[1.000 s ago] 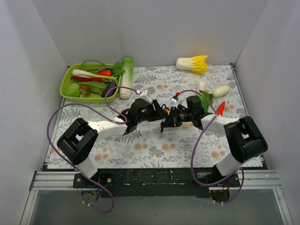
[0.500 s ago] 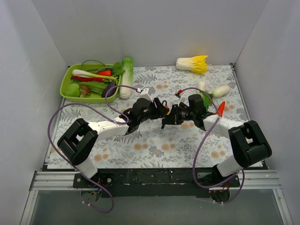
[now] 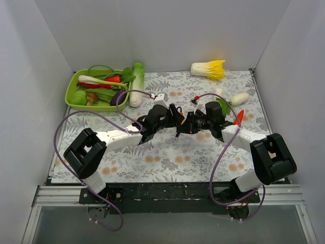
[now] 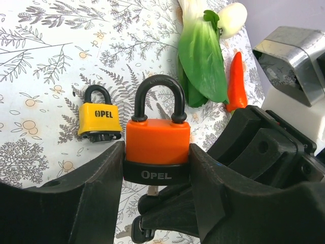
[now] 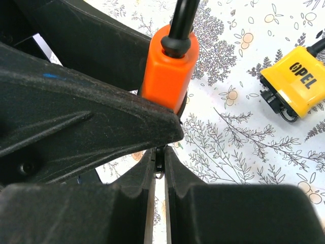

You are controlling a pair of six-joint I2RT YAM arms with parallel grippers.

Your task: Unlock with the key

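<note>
Two boxy locks: yellow padlock is lying loose; left gripper is clamping orange padlock, right gripper pinching thin key.

The counter is covered by a pale cloth printed with grey ferns and small orange blossoms. At its far left corner sits a lime-green tray heaped with vegetables. A long green-and-white cabbage lies just beside the tray's right wall. At the far edge, right of centre, rests a white cabbage with yellow leaf tips. Toward the right side lie a white radish, a bok choy and, touching its leaf, a red chili. A yellow padlock lies flat on the cloth, its black shackle closed, near the bok choy.
</note>
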